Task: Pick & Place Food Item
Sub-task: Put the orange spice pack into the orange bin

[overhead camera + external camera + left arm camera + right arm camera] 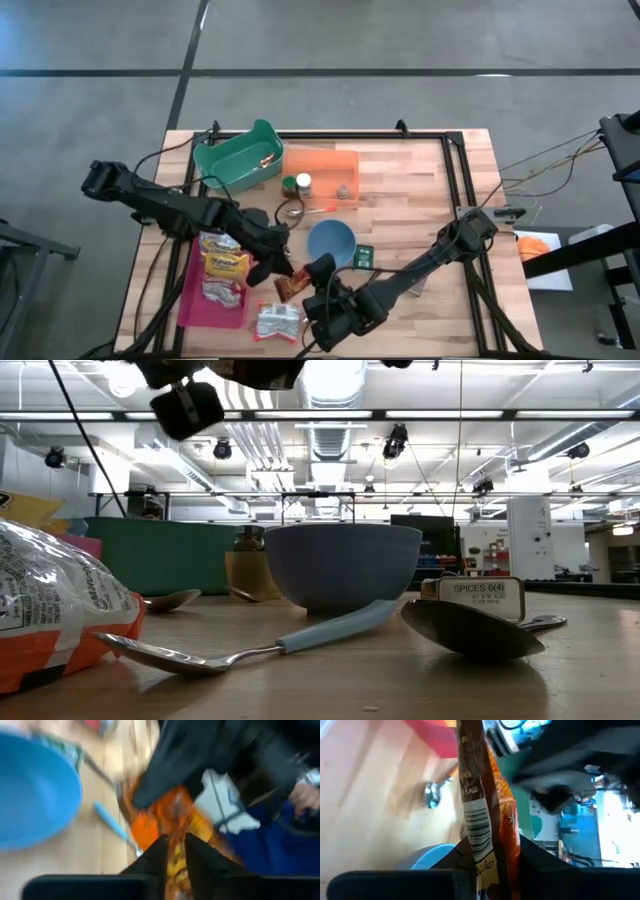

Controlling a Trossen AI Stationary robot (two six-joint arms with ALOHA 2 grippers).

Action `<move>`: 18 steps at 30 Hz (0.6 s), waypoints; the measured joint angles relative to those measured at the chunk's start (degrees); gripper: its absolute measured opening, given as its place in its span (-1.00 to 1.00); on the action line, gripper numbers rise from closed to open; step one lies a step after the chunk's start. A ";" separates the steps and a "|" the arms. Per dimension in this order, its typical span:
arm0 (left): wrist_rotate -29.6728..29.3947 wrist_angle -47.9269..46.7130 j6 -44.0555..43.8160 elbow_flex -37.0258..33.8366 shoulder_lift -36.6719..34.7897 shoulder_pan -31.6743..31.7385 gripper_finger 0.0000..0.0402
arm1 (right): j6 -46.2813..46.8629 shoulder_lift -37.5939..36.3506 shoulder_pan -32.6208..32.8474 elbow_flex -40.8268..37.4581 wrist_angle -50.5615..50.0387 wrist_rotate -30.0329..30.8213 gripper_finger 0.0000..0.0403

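Overhead and low views of a light wooden-plank table [420, 200] with two dark arms meeting near its front centre. One glossy orange-and-brown foil snack packet [292, 287] is held by the right arm alone: the right gripper [487, 857] is clamped on one end, its barcode panel showing between the fingers, while the left gripper [173, 851] is opening and moving away from the crinkled opposite end, just beside the front-left of one smooth, round blue bowl [331, 243]. One flat pink rectangular tray [193, 300] at the front left carries three crinkled food bags, the middle one a yellow chip bag [226, 264]. One silvery wrapped packet [276, 322] lies on the table beside the tray. At the rear stand one deep green plastic bin [238, 158] and one shallow orange plastic tray [320, 175], with two small jars [297, 185] in the orange tray's left end. One small dark green spice tin [363, 256] sits just right of the bowl. In the low view several metal spoons appear, one a blue-handled spoon [250, 648].
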 joint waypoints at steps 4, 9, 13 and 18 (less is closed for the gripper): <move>-3.68 0.34 2.32 0.05 -4.15 0.07 -0.40 | 1.83 -0.01 0.00 -0.02 -0.45 -3.98 -0.70; -7.48 -0.83 10.68 0.03 -10.55 -1.11 -0.15 | 8.93 -1.83 -0.41 -0.02 -2.62 -4.07 -0.70; -15.72 -3.47 18.91 -0.44 -12.60 -5.45 -0.07 | 19.48 -4.81 -0.68 -0.27 -6.64 -4.07 -0.70; -29.89 -3.65 29.32 -0.77 -9.84 -13.41 -0.06 | 30.37 -7.35 -1.15 -1.76 -9.20 -8.27 -0.71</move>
